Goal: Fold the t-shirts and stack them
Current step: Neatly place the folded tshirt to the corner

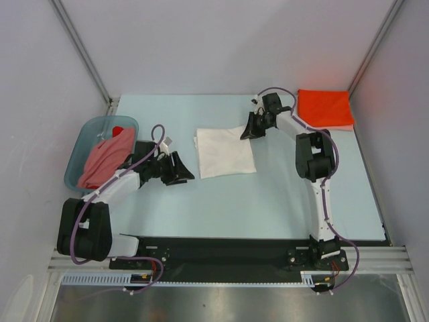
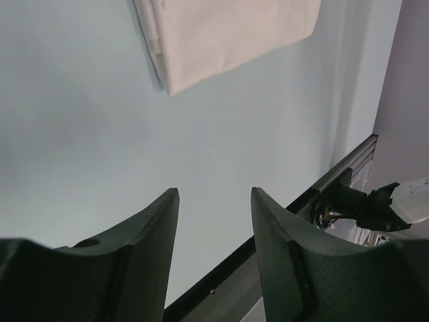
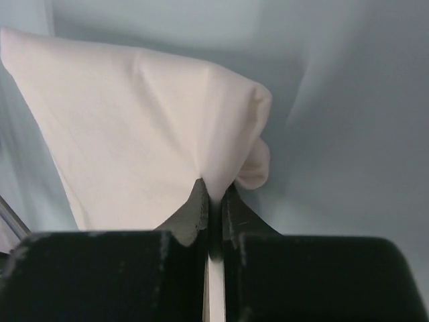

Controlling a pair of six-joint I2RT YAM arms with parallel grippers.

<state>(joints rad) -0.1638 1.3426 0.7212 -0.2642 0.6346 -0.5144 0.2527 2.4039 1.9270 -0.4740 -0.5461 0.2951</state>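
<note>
A folded white t-shirt (image 1: 224, 151) lies in the middle of the table. My right gripper (image 1: 249, 132) is at its far right corner, shut on the white cloth (image 3: 154, 141), which bunches up between the jaws (image 3: 216, 189). My left gripper (image 1: 179, 169) hovers just left of the shirt, open and holding nothing (image 2: 214, 194); the shirt's near corner (image 2: 221, 33) shows ahead of it. A folded orange-red t-shirt (image 1: 325, 107) sits at the far right corner. Salmon-pink and red t-shirts (image 1: 106, 155) are heaped in the basin.
A blue-grey plastic basin (image 1: 84, 137) stands at the left edge of the table. Grey walls close in on both sides and the back. A black rail (image 1: 221, 249) with the arm bases runs along the near edge.
</note>
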